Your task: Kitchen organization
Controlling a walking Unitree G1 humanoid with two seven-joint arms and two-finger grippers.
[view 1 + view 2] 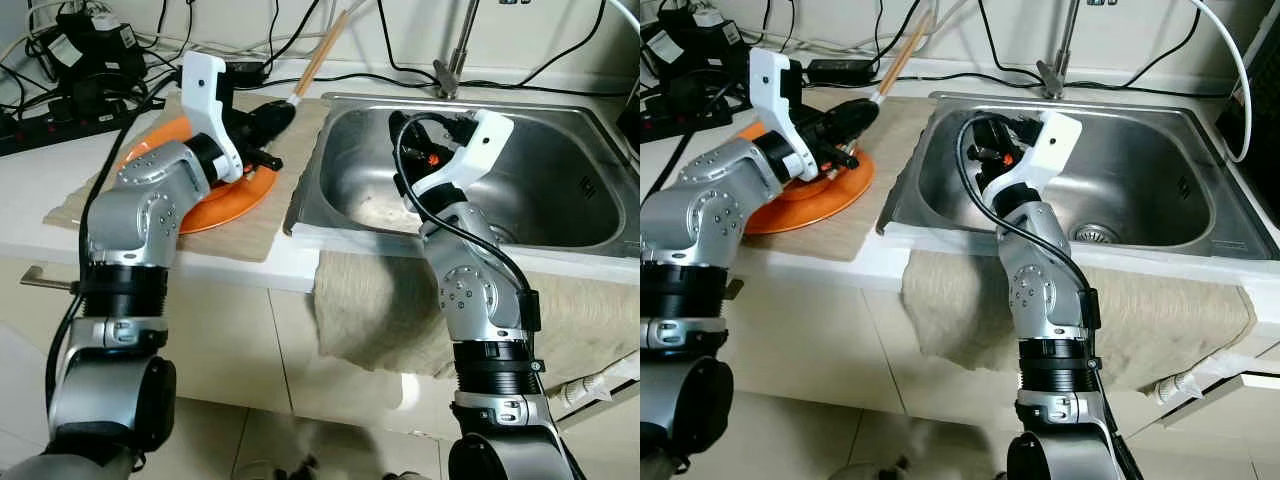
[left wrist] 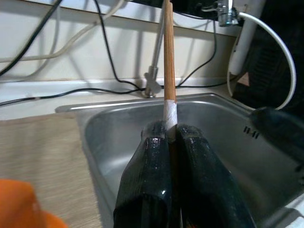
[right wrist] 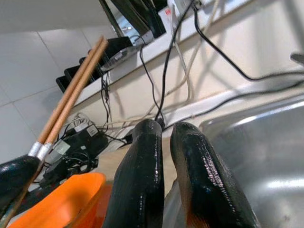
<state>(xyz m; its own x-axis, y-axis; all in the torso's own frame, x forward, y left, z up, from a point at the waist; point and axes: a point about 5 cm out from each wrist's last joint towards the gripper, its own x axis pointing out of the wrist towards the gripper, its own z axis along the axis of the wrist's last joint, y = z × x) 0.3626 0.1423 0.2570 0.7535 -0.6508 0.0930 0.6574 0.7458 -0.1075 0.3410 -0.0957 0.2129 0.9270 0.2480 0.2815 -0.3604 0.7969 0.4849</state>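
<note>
Left gripper (image 1: pixel 275 115) pinching a pair of wooden chopsticks (image 1: pixel 320 55) at their silver-banded lower end, hovering above the orange plate (image 1: pixel 215 205); sticks slanting up toward one o'clock, past the back edge of the counter. Plate resting on a beige mat (image 1: pixel 255 225) at nine o'clock of the steel sink (image 1: pixel 560 180). Right gripper (image 1: pixel 985 135) poised above the sink near its left wall, fingers (image 3: pixel 142 190) pressed close with nothing between. Faucet (image 1: pixel 1060 60) at twelve o'clock of the basin, towel (image 1: pixel 970 300) draped over the counter front at six.
</note>
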